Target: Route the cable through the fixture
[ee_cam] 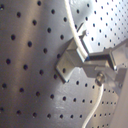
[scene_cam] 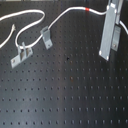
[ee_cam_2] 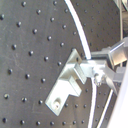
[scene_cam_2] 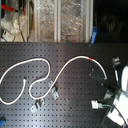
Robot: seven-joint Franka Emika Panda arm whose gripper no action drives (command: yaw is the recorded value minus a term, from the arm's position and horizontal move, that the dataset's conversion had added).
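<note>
Two fixtures (scene_cam: 46, 36) near cable (scene_cam: 30, 20); claw (scene_cam: 111, 30) apparently pinching cable; open board (scene_cam: 65, 95) beyond.

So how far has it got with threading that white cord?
Well along, it seems. The cable lies in loops on the perforated table, running through the two small metal fixtures. The gripper stands near the cable's red band; whether it grips the cord is unclear. The threading at a third bracket remains.
</note>
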